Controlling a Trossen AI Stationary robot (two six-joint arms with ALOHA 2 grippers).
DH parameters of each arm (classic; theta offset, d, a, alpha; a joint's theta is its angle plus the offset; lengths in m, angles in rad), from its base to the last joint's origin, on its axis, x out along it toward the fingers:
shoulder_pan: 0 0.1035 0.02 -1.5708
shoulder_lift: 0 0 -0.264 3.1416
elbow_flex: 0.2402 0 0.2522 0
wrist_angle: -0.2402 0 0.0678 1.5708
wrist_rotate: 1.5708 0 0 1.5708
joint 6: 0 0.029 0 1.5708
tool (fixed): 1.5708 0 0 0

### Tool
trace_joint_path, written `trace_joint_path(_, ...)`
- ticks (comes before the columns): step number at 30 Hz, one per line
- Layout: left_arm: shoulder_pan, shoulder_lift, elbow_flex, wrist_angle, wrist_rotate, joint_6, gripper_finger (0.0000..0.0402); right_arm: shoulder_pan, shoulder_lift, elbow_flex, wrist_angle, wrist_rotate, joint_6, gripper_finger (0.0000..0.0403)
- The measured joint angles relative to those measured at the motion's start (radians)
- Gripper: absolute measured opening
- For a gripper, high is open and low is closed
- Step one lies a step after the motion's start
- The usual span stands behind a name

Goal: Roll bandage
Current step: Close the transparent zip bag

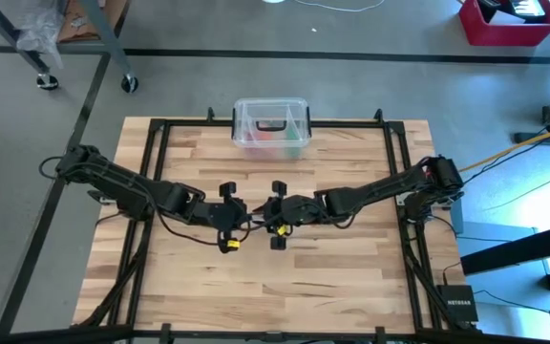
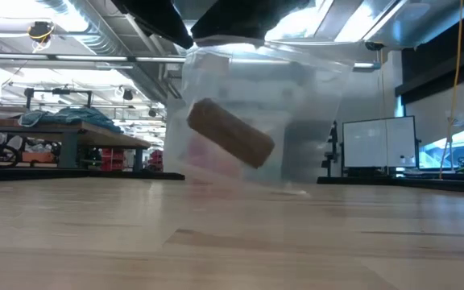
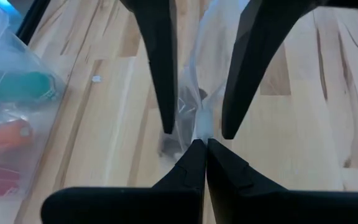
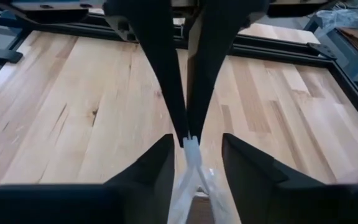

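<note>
Hanging inside a clear, thin plastic bag (image 2: 296, 121), the bandage (image 2: 230, 133) is seen as a small, dark brown roll of soft fabric, tilted, lifted clear of the light wooden plank tabletop (image 1: 342, 277). The bag is held up over the tabletop's middle, w/ both arms meeting there.

The left end effector (image 3: 199, 142) is pinched fully closed on the bag's top edge; film is seen gathered right at its fingertips. The right end effector (image 4: 193, 155) stands partly apart, its fingers either side of the same film edge, not clearly gripping it. So the bag's weight is judged to be carried by the left side only.

Handling, as judged: the roll is light, soft and compressible, w/ a slightly grippy woven surface; nothing fragile. It is likely to loosen or unwind if taken by its outer lap, so hold is best taken across the body, squeezing the curved sides near mid-length. The bag film is slick, floppy and crinkly; it is likely to slip from a shallow pinch, and the roll can slide about inside it.

A clear plastic box w/ black handle (image 1: 272, 127) is seen at the tabletop's far edge, well apart.
</note>
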State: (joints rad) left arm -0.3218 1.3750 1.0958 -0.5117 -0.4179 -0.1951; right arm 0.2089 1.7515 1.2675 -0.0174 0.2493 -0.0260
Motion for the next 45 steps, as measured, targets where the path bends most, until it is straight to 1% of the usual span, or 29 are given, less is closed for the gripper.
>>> trace_joint_path(5, 0.000, 0.000, 0.000, 0.002, 0.000, -0.004, 0.0000, 0.000, 0.000, 0.000, -0.007, 0.000, 0.002, 0.0123)
trace_joint_path(8, 0.000, 0.000, 0.000, 0.000, 0.000, -0.004, 0.0000, 0.000, 0.000, 0.000, -0.012, 0.000, 0.008, 0.0122)
trace_joint_path(12, 0.000, 0.000, 0.000, -0.001, 0.000, -0.004, 0.0000, 0.000, 0.000, 0.000, -0.017, -0.003, 0.073, 0.0122)
trace_joint_path(17, 0.000, 0.000, 0.000, 0.000, 0.000, -0.006, 0.0000, 0.000, 0.000, 0.000, -0.019, -0.008, 0.078, 0.0123)
trace_joint_path(20, 0.000, 0.000, 0.000, 0.000, 0.000, -0.006, 0.0000, 0.000, 0.000, 0.000, -0.018, -0.034, 0.080, 0.0138)
trace_joint_path(26, 0.000, 0.000, 0.000, -0.001, 0.000, -0.006, 0.0000, 0.000, 0.000, 0.000, -0.018, -0.033, 0.078, 0.0191)
trace_joint_path(29, 0.000, 0.000, 0.000, -0.001, 0.000, -0.006, 0.0000, 0.000, 0.000, 0.000, -0.019, -0.032, 0.070, 0.0205)
trace_joint_path(45, 0.000, 0.000, 0.000, 0.000, 0.000, -0.004, 0.0000, 0.000, 0.000, -0.001, 0.011, -0.032, 0.078, 0.0208)
